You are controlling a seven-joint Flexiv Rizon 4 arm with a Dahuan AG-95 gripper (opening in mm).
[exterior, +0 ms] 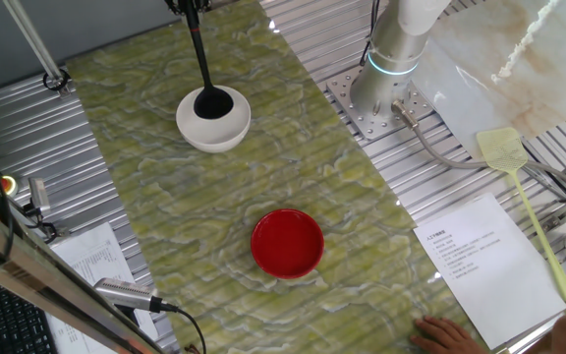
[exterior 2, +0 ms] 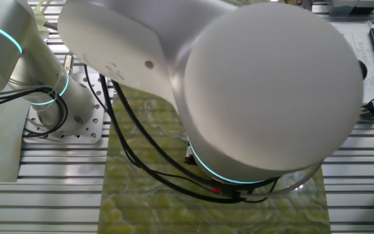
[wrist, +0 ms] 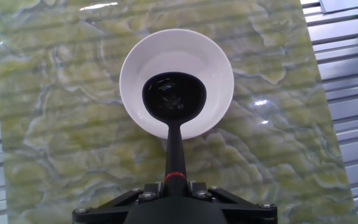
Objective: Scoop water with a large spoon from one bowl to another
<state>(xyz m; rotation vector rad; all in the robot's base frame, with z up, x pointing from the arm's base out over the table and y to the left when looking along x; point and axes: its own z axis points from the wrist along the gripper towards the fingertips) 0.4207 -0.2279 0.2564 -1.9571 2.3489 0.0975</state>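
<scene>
The large spoon (wrist: 174,99), a black ladle, hangs with its round scoop inside the white bowl (wrist: 219,68), and a faint sheen shows in the scoop. My gripper (wrist: 174,186) is shut on the ladle's handle just above a red band. In one fixed view the ladle (exterior: 211,102) stands nearly upright in the white bowl (exterior: 214,133) near the back middle of the mat. The red bowl (exterior: 287,242) sits nearer the front, apart from it. Water in either bowl is too faint to tell. The arm (exterior 2: 252,84) fills the other fixed view and hides both bowls.
A green marbled mat (exterior: 293,167) covers the table's middle, with ribbed metal on both sides. The arm's base (exterior: 391,79) stands at the back right. A yellow fly swatter (exterior: 519,187), a printed sheet (exterior: 475,261) and a person's hand (exterior: 445,334) lie at the right front.
</scene>
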